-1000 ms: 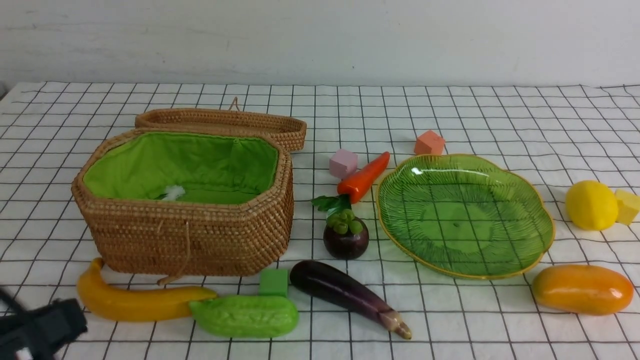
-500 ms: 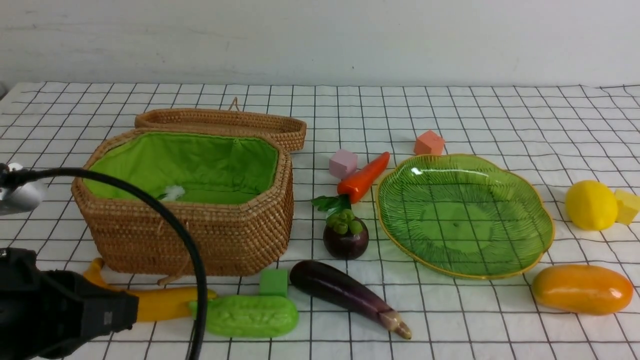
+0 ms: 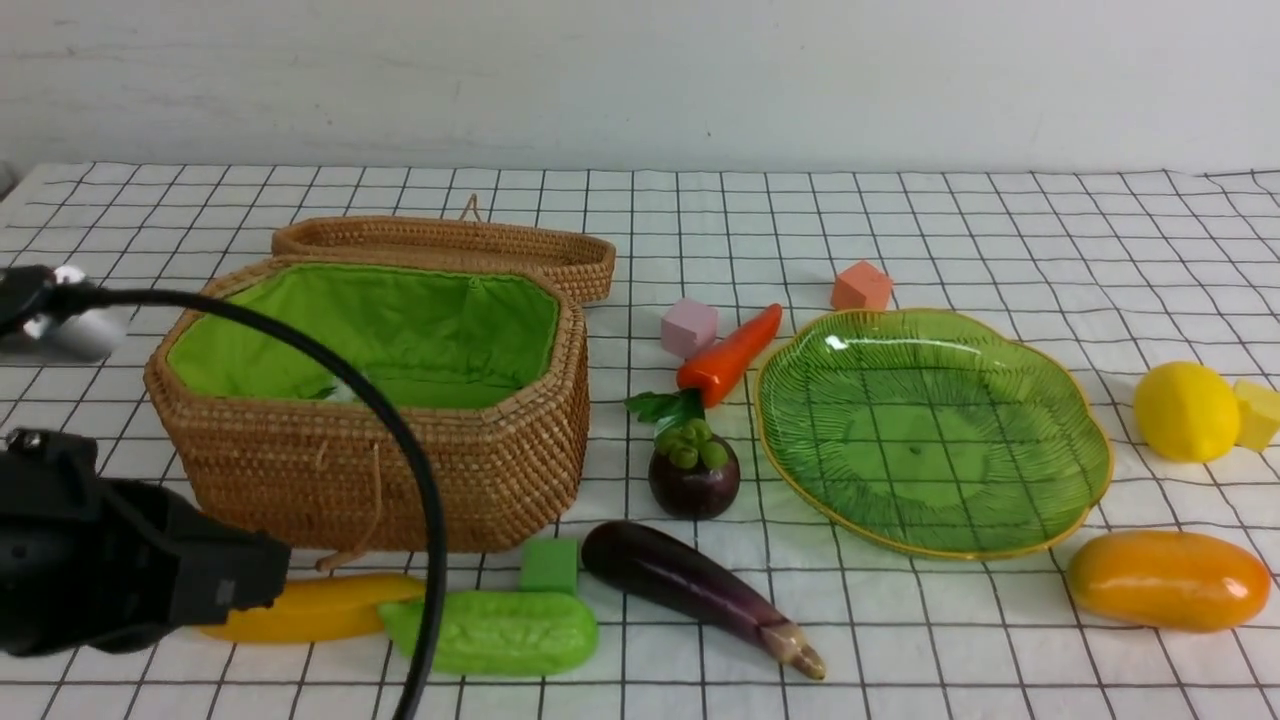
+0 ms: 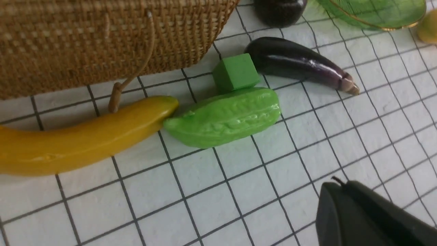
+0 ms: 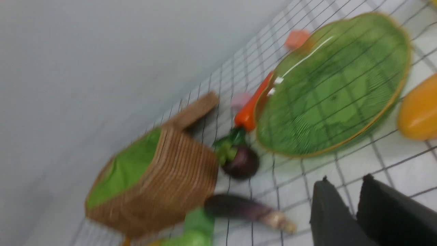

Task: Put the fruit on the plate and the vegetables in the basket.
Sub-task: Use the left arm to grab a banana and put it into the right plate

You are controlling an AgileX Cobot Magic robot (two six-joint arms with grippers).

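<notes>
The open basket (image 3: 400, 470) stands at the left and the plate (image 3: 930, 430) at the right; nothing lies on the plate. Banana (image 3: 320, 607), gourd (image 3: 495, 630) and eggplant (image 3: 690, 590) lie in a row in front of the basket. Mangosteen (image 3: 693, 478) and carrot (image 3: 730, 352) lie between basket and plate. Lemon (image 3: 1185, 411) and mango (image 3: 1167, 580) lie right of the plate. My left arm (image 3: 120, 580) covers the banana's left end. The left gripper (image 4: 336, 186) is shut and empty above bare cloth, near the gourd (image 4: 223, 116). The right gripper (image 5: 344, 181) is slightly open and empty, near the plate (image 5: 327, 85).
Foam cubes sit about: green (image 3: 548, 565) behind the gourd, pink (image 3: 689, 328) beside the carrot, orange (image 3: 861, 286) behind the plate, yellow (image 3: 1258, 413) against the lemon. The basket lid (image 3: 450, 250) lies open behind it. A black cable (image 3: 400, 430) arcs in front of the basket.
My left arm has come in from the lower left, moving right and up, and now hides the banana's left end. The toys have not moved.
</notes>
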